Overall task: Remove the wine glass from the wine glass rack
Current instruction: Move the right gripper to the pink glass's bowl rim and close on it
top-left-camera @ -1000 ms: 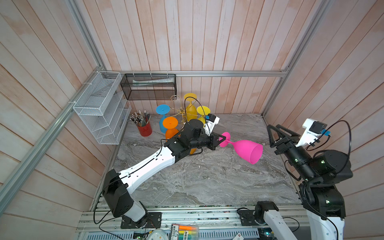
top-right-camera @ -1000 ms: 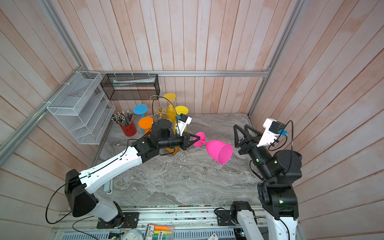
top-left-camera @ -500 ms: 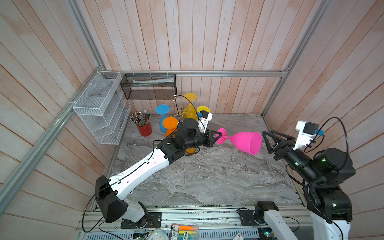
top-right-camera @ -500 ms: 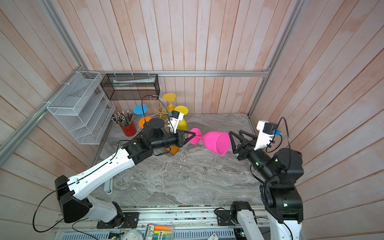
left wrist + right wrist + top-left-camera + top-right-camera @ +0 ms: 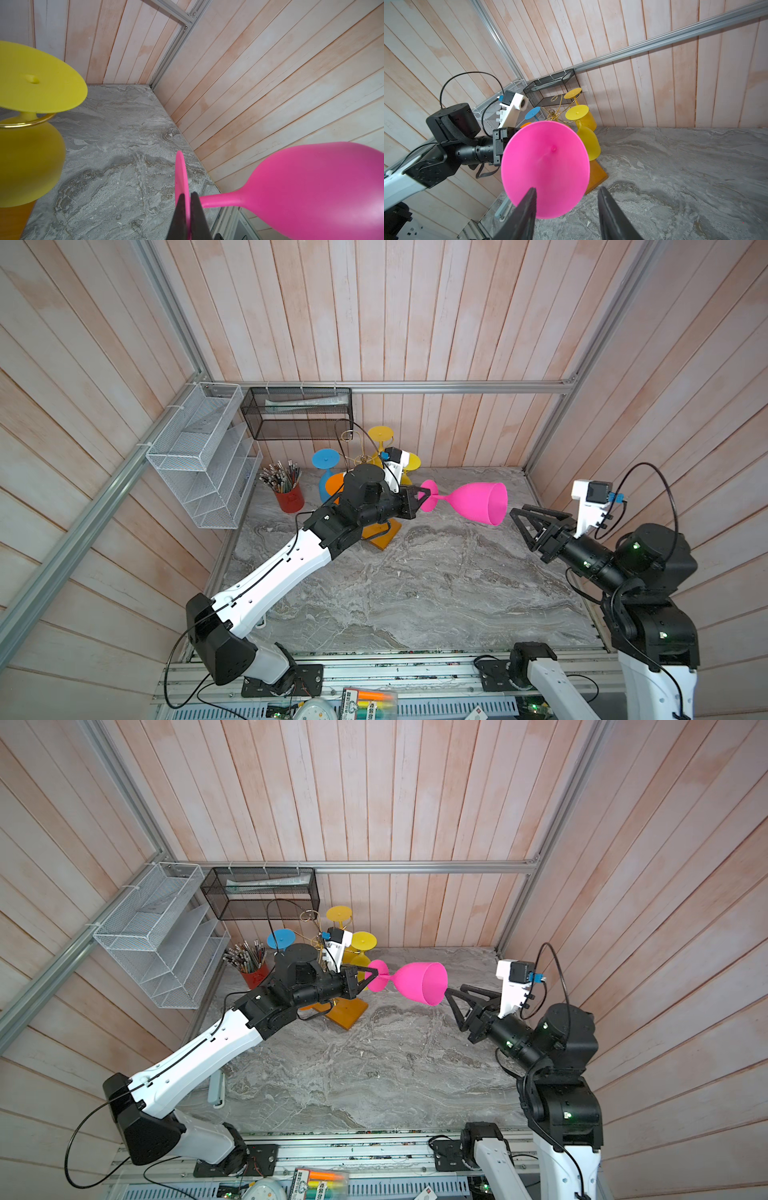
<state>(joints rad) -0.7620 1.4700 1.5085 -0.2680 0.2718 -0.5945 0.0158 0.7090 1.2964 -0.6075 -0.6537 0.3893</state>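
The wine glass (image 5: 478, 502), pink, is off the wine glass rack (image 5: 383, 538). It hangs in the air above the back of the counter (image 5: 415, 593), just to the right of the rack, which stands toward the back-left corner. The left pincer (image 5: 426, 492) is clamped tight on the rim of the glass's foot; the left wrist view shows its fingers (image 5: 179, 216) pinching that thin disc. Compared with a second ago, the glass is higher and lies level instead of drooping bowl-down toward the counter, and its mouth now faces the right arm. The right pincer (image 5: 455, 989) has come in from the right edge and its jaws have narrowed. They are now about half open and hold nothing. One finger lies across the lower rim of the bowl in the right wrist view, but contact cannot be confirmed. In my judgement the removal itself is complete and a handover is being set up. The edge grip on the foot looks prone to slipping. The yellow glasses (image 5: 380, 433) and the blue glass (image 5: 325, 458) hang on the rack.
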